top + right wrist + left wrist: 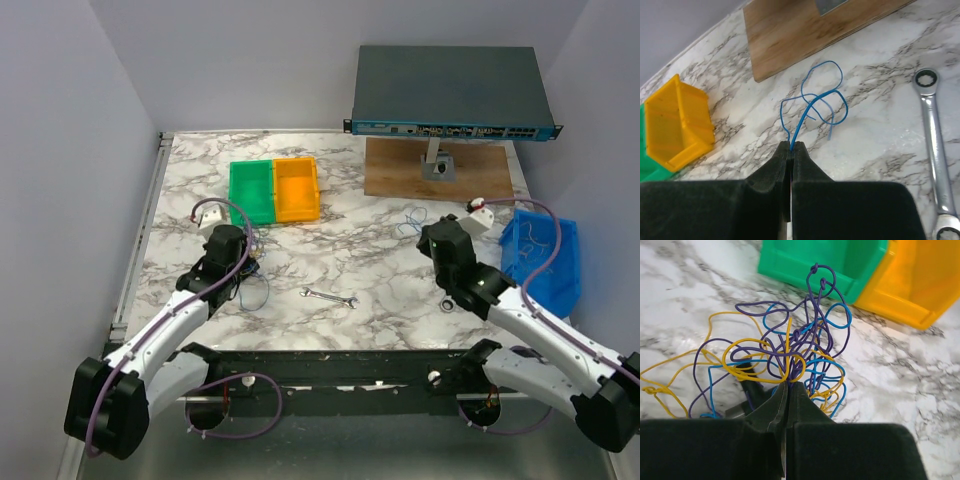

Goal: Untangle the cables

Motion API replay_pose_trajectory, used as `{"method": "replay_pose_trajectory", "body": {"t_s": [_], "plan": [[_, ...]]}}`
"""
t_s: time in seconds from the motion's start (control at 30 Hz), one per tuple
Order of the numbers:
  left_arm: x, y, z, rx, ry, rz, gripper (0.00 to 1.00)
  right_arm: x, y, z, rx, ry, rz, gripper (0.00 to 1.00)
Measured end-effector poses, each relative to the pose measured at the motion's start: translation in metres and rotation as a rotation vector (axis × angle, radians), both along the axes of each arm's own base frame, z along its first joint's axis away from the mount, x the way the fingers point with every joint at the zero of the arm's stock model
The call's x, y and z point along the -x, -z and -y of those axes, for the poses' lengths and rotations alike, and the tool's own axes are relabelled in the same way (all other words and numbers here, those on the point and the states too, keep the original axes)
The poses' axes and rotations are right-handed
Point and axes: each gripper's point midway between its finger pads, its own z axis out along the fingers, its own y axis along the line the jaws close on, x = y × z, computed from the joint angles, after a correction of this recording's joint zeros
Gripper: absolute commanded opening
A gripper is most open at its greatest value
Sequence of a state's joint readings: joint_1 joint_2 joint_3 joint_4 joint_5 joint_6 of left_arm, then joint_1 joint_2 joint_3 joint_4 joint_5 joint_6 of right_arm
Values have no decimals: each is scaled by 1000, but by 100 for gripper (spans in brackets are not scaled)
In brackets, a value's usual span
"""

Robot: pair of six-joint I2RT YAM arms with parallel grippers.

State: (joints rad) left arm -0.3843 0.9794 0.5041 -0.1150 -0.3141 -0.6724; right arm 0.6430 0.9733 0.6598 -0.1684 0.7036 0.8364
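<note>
So the left pincer (786,385) is clamped on the tangled bundle of thin purple, yellow and blue wire loops (785,347), just beside the green plastic bin (820,260) on the marble table (680,285). The right pincer (791,146) pinches one loose blue wire (805,112), well apart from the bundle. I'd pull slow, no yanking.

No lettering can be read; marks on the network switch (450,128) front are too small.

The cables (790,347) partly hide behind the left claw (788,386) (the wrench (934,150) is cropped).
</note>
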Motion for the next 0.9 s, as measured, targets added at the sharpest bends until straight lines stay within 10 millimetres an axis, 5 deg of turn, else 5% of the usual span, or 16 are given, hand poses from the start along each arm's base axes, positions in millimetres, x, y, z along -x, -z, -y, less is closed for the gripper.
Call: {"method": "replay_pose_trajectory", "body": {"t_s": [0.1, 0.2, 0.53, 0.7, 0.9], "plan": [[4, 1, -21, -10, -115, -7, 0, 11, -10, 15, 31, 16, 13, 1], [7, -1, -28, -12, -143, 7, 0, 15, -14, 9, 59, -61, 11, 1], [6, -4, -14, -9, -24, 58, 0, 35, -9, -83, 17, -612, -81, 1], [3, -11, -9, 0, 9, 91, 0, 48, -43, -135, -82, -891, -46, 1], [3, -12, -7, -4, 22, 96, 0, 50, -101, -166, -155, -1041, 58, 1]]}}
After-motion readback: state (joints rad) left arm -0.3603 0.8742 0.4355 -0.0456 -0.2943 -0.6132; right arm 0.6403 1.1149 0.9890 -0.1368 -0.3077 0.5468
